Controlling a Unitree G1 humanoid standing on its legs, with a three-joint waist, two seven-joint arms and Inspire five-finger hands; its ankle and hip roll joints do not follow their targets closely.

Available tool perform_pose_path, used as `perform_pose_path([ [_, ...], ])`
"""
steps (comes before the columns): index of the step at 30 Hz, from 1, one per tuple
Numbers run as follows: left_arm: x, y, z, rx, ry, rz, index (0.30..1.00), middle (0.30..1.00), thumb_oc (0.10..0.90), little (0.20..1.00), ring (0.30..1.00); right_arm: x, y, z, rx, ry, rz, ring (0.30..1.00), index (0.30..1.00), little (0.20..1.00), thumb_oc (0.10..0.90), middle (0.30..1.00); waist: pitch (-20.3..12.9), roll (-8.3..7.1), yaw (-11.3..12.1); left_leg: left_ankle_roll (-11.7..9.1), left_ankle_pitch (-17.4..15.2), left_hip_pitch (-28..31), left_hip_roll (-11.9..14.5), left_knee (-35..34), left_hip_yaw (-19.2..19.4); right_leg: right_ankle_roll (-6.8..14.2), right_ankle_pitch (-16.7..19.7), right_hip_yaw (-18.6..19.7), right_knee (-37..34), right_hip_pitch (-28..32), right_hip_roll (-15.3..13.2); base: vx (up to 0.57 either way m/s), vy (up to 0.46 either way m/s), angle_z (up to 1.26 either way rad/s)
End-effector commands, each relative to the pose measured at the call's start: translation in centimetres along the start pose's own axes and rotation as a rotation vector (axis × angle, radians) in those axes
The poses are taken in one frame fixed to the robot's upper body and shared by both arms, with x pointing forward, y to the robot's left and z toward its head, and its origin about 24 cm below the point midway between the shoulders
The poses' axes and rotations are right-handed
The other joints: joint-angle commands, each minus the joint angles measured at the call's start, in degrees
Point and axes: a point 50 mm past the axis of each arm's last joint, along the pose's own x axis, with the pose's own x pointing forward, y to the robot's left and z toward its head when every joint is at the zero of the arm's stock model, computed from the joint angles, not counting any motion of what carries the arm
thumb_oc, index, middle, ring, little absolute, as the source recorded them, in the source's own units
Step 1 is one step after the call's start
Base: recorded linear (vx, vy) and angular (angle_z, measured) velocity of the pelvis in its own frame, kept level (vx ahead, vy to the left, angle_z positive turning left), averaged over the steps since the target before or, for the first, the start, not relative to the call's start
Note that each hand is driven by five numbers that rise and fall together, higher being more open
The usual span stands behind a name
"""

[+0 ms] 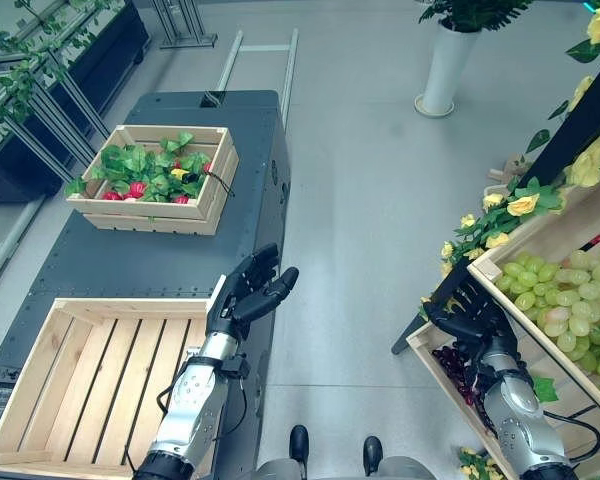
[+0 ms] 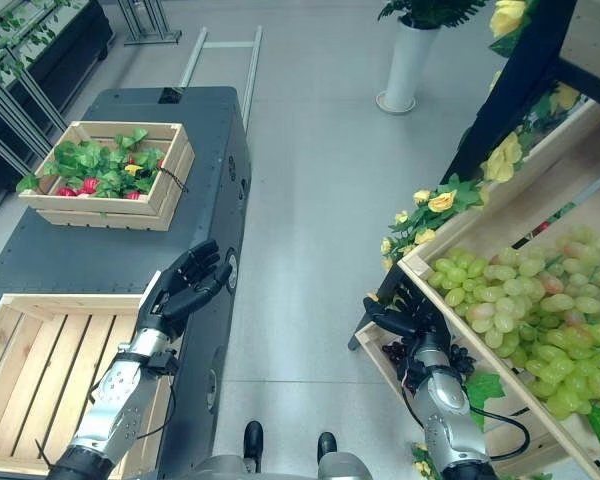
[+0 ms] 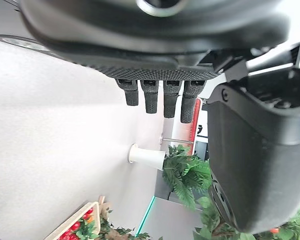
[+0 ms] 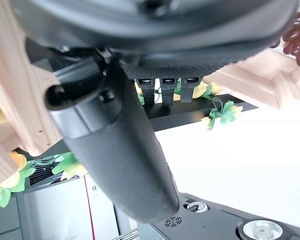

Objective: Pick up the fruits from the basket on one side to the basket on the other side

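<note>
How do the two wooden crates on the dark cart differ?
The far slatted wooden crate holds green leaves and red fruit; the near pale wooden crate shows bare slats. The near crate looks wider and sits beside the left hand, while the far one stands well beyond it. Both are pale slatted wood on the dark grey cart.

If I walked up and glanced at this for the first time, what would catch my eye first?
Probably the heap of green grapes filling the wooden shelf crate on the robot's right, edged with yellow flowers. Just below it, the right hand hangs open over a lower crate with dark grapes. On the left, the left hand hovers open beside an empty wooden crate on a dark cart, with a leafy crate of red fruit farther back.
</note>
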Motion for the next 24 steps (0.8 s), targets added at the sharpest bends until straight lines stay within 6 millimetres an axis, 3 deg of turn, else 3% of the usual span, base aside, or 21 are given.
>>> perform_pose_path([
  [1,1.1,0.5,3.9,0.020,-0.198,-0.019,0.900,0.900,0.800,0.900,0.900,-0.8,4.6,-0.1,-0.027,-0.011,0.290,0.900,0.900,0.900,0.800,0.900,-5.14,-2.78,2.87,1.55,-5.16,0.14,-3.50,0.07,1.84,0.61,2.77,0.10,2.10,-4.78,0.09,0.00,0.000,0.00],
  [8,0.8,1.2,4.1,0.045,-0.197,-0.004,0.900,0.900,0.800,0.900,0.900,-1.9,0.6,-3.0,-0.103,0.135,0.087,0.900,0.900,0.900,0.800,0.900,-5.10,-3.06,1.09,1.94,-5.42,0.40,-3.25,0.07,3.47,0.93,3.23,1.47,2.27,-5.33,0.43,0.00,0.002,-0.02],
  [15,1.1,1.3,4.6,0.060,-0.195,-0.004,0.900,0.900,0.800,0.900,0.900,-3.0,-1.0,-4.9,-0.199,0.308,0.111,0.900,0.900,0.900,0.800,0.900,-4.97,-3.30,0.13,2.18,-5.60,0.59,-3.25,0.07,4.23,1.07,3.36,2.43,2.61,-5.70,0.64,-0.02,0.004,-0.15],
  [19,1.5,1.1,4.9,0.071,-0.190,-0.020,0.900,0.900,0.800,0.900,0.900,-3.1,-0.9,-5.0,-0.224,0.397,0.286,0.900,0.900,0.900,0.800,0.900,-4.85,-3.71,0.30,2.17,-5.58,0.62,-3.27,0.07,4.16,1.15,3.47,2.34,2.73,-5.71,0.61,0.00,-0.003,-0.02],
  [24,2.0,1.0,4.6,0.081,-0.170,-0.043,0.900,0.900,0.800,0.900,0.900,-3.1,0.8,-4.3,-0.224,0.425,0.552,0.900,0.900,0.900,0.800,0.900,-5.10,-4.21,1.14,2.04,-5.55,0.62,-3.38,0.07,3.66,1.24,3.55,1.77,2.63,-5.49,0.44,0.00,0.000,0.00],
])
